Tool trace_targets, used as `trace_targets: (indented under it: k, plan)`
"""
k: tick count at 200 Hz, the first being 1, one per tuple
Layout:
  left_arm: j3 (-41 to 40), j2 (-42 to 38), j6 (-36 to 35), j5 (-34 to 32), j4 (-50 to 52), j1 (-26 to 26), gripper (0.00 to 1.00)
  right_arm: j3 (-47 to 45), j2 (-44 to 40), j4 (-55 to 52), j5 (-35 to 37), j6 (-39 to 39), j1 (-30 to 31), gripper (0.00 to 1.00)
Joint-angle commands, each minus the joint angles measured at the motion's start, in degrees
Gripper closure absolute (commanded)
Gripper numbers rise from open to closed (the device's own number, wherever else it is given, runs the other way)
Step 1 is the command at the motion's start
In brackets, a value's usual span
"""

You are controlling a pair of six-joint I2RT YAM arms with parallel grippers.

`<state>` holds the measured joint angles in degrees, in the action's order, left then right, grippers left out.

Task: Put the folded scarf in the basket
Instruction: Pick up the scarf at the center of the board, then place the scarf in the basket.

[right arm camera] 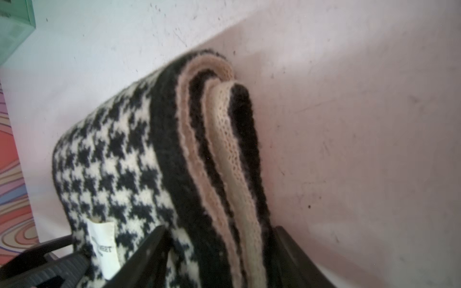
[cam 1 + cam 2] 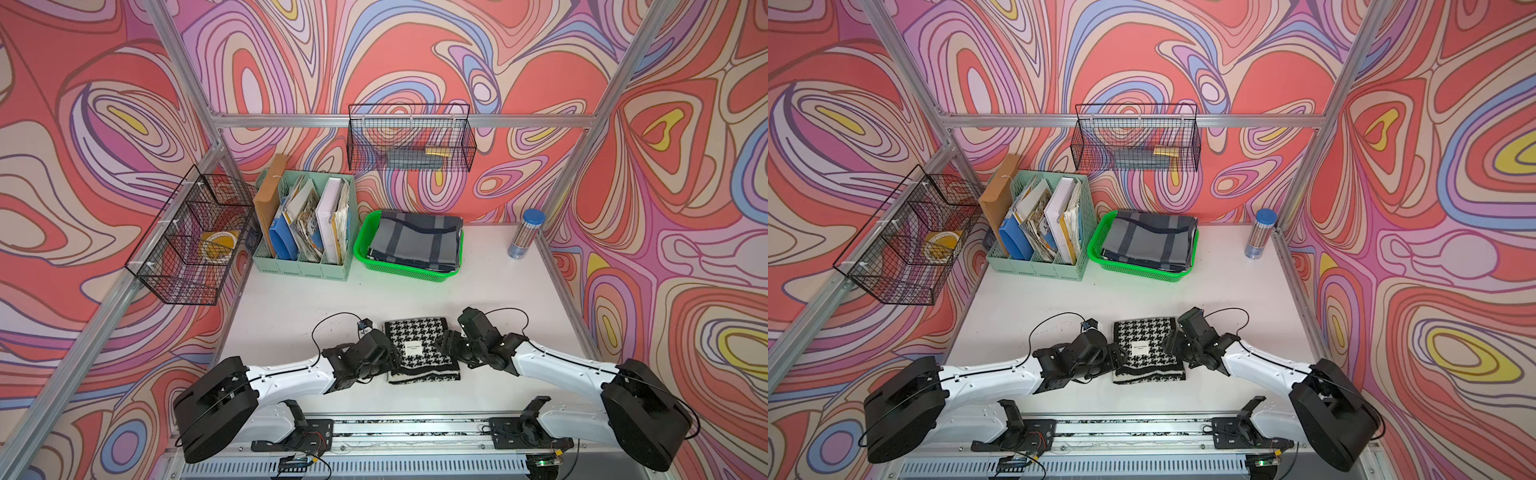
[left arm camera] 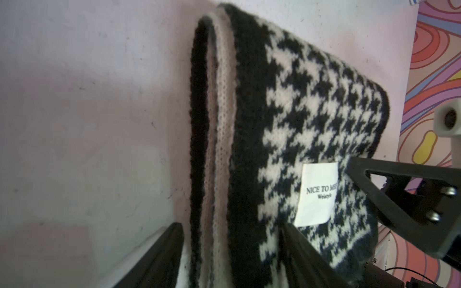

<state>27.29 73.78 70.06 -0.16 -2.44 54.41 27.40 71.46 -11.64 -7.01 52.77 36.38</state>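
Note:
The folded scarf (image 2: 419, 353) (image 2: 1147, 350), black-and-white houndstooth with a white label, lies flat on the white table near the front, between my two arms. My left gripper (image 2: 394, 354) (image 2: 1119, 355) is at its left edge. In the left wrist view the scarf's (image 3: 299, 112) layered edge sits between the two fingers of the left gripper (image 3: 232, 227). My right gripper (image 2: 446, 345) (image 2: 1169, 343) is at the right edge, and its wrist view shows the right gripper (image 1: 220, 228) with fingers still open around the scarf (image 1: 124, 162). The green basket (image 2: 360, 249) (image 2: 1095, 246) stands at the back.
A folded grey plaid cloth (image 2: 415, 241) fills the basket. A mint file organiser (image 2: 303, 266) with papers stands left of it. Black wire baskets hang on the left wall (image 2: 191, 241) and the back wall (image 2: 409, 137). A blue-capped tube (image 2: 524, 235) stands at the back right.

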Motion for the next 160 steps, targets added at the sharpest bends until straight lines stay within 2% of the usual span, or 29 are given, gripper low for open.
trace_targets:
  k: [1,14,16,24,30,57,89,108,160]
  plan:
    - [0.5,0.51,1.59,-0.25,-1.99,0.58,0.56,-1.59,-1.15,1.82,-1.38,0.85,-0.2,0.52]
    - [0.03,0.02,2.05,-0.63,-2.53,0.58,0.72,-1.71,-2.21,1.92,-1.98,0.72,-0.24,0.72]
    - [-0.02,-0.13,2.02,-0.67,-2.56,0.6,0.76,-1.65,-2.41,1.89,-2.27,0.55,-0.18,0.78]
    - [-0.13,-0.69,1.53,-0.55,-2.74,0.61,0.99,-1.52,-3.07,1.42,-2.9,0.09,-0.17,0.92]
    - [-0.08,-1.25,0.79,-0.16,-2.93,0.61,1.0,-1.33,-3.6,1.0,-3.08,-0.18,-0.16,1.0]
    - [0.19,-5.52,-1.66,1.24,-1.87,0.9,1.0,-0.98,-8.91,-1.7,-3.28,-1.09,-0.17,1.0]
    - [1.71,-12.38,-4.72,1.16,4.29,1.06,1.0,0.11,-17.8,-4.06,-2.69,-1.53,-0.17,1.0]
    - [6.29,-15.05,-7.64,0.63,8.22,1.07,1.0,2.13,-21.04,-6.05,-1.66,-1.94,-0.17,1.0]
    - [13.34,-16.36,-15.31,-5.33,13.41,0.97,1.0,7.18,-21.94,-10.92,5.39,-2.15,-0.16,1.0]
